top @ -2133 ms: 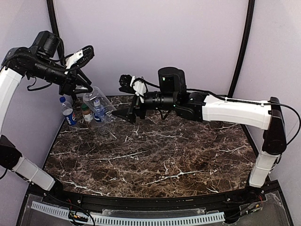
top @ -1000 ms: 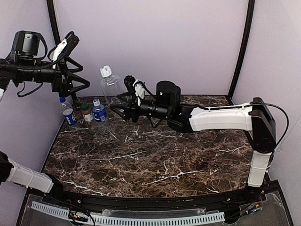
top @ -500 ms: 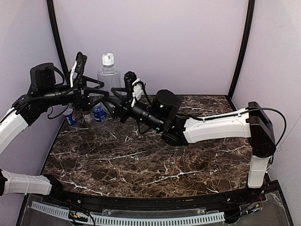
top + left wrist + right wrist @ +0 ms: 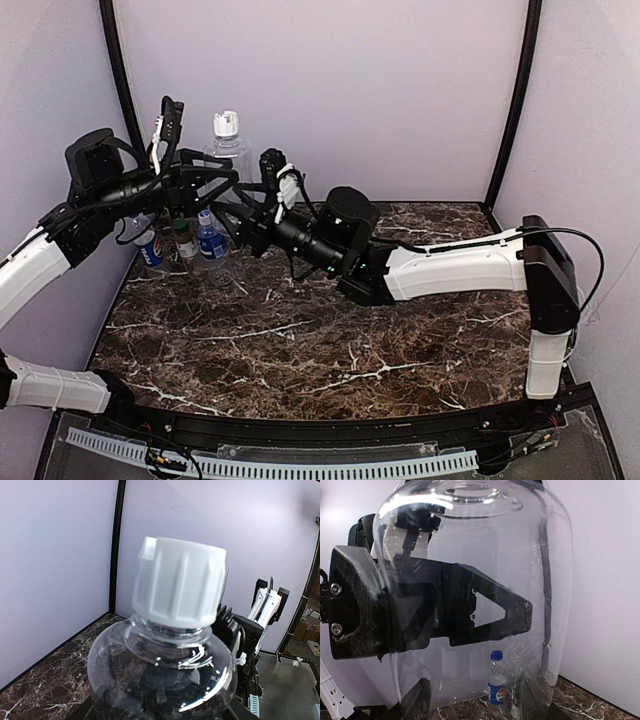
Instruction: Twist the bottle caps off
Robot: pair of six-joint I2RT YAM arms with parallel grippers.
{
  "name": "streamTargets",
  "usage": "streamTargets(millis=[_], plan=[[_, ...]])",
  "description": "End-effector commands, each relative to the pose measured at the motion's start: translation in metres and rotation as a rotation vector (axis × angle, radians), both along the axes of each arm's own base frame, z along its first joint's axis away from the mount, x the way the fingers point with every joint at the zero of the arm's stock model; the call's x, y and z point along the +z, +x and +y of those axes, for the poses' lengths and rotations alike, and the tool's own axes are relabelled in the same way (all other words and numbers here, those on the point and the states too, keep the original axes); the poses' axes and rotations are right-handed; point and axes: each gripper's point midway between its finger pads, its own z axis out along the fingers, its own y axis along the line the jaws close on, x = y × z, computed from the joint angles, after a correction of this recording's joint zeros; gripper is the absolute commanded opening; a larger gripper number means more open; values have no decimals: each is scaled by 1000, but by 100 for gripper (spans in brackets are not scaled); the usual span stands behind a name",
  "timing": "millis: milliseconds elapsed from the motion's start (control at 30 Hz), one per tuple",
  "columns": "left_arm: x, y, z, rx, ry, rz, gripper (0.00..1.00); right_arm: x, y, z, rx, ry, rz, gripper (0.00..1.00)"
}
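Note:
The clear unlabelled bottle hangs upright in the air, its white cap screwed on. My right gripper is shut on its lower body from the right. My left gripper comes from the left and is closing round the body below the shoulder. The white cap fills the left wrist view above the bottle's shoulder. In the right wrist view, one of the left gripper's black fingers shows through the clear wall.
Three more bottles stand at the table's back left: the Pepsi one, a short brown one with a green cap and a blue-labelled one. The Pepsi bottle shows its blue cap. Walls close in on both sides.
The right gripper took the bottle and raised it upright. The left gripper swung in open from the left and is closing round the bottle's body.

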Motion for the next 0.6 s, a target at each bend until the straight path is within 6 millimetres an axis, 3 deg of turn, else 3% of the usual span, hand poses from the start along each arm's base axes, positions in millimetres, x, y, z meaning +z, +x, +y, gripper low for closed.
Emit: streamTargets(millis=[0, 67, 200, 433, 567], plan=[[-11, -12, -9, -69, 14, 26, 59, 3, -6, 6, 28, -5, -24, 57], [-11, -13, -8, -68, 21, 14, 55, 2, -7, 5, 26, -19, -30, 66], [-16, -10, -3, -27, 68, -18, 53, 5, -14, -4, 29, -55, -60, 97], [-35, 10, 21, 160, 314, -270, 53, 0, -38, -54, 32, -282, -111, 99], [-55, 25, 35, 287, 447, -340, 48, -14, -49, -79, 60, -506, -21, 99]])
